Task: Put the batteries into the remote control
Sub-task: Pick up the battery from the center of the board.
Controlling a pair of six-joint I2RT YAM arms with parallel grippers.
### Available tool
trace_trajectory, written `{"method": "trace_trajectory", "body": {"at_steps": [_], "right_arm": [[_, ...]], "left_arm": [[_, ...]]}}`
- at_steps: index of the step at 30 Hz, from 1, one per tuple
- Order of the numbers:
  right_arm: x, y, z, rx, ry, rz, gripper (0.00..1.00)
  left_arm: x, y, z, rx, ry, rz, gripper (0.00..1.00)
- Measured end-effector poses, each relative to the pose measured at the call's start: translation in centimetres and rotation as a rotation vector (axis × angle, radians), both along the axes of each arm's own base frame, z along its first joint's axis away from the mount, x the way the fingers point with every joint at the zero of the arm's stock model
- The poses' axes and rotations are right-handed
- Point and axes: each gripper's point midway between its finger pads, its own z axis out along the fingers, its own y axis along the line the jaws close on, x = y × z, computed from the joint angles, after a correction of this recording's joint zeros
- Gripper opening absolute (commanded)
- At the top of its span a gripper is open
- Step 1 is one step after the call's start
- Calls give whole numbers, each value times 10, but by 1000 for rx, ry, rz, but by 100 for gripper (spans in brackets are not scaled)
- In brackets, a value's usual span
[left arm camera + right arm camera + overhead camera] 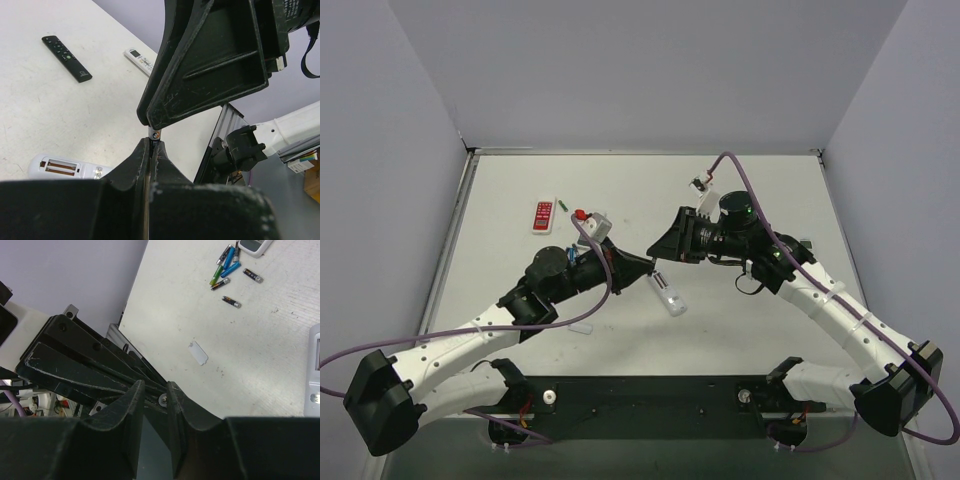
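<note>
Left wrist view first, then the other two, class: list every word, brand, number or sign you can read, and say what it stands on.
No text can be read in any view.
Black remote: button marks too small to read.
White remote with a display: print blurred.
Batteries: wrap print too small to read.
Red remote: too small to read.

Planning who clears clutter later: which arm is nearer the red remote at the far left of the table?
Left. The left arm has its forearm just near-right of the red remote. The right arm comes in from the right side and reaches only about mid-table.
</note>
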Motion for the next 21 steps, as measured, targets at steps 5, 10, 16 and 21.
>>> {"method": "trace_trajectory", "body": {"at_steps": [5, 10, 16, 21], "right_arm": [[1, -1, -1, 2, 5, -4, 22], [3, -4, -3, 4, 14, -17, 25], [2, -6, -9, -8, 34, -21, 26], [2, -6, -9, -9, 32, -18, 17]], "left_arm": [[1, -1, 1, -4, -2, 8, 0], [2, -1, 0, -5, 8, 15, 0], [4, -2, 7, -33, -7, 28, 0], [5, -2, 8, -35, -6, 33, 0]]}}
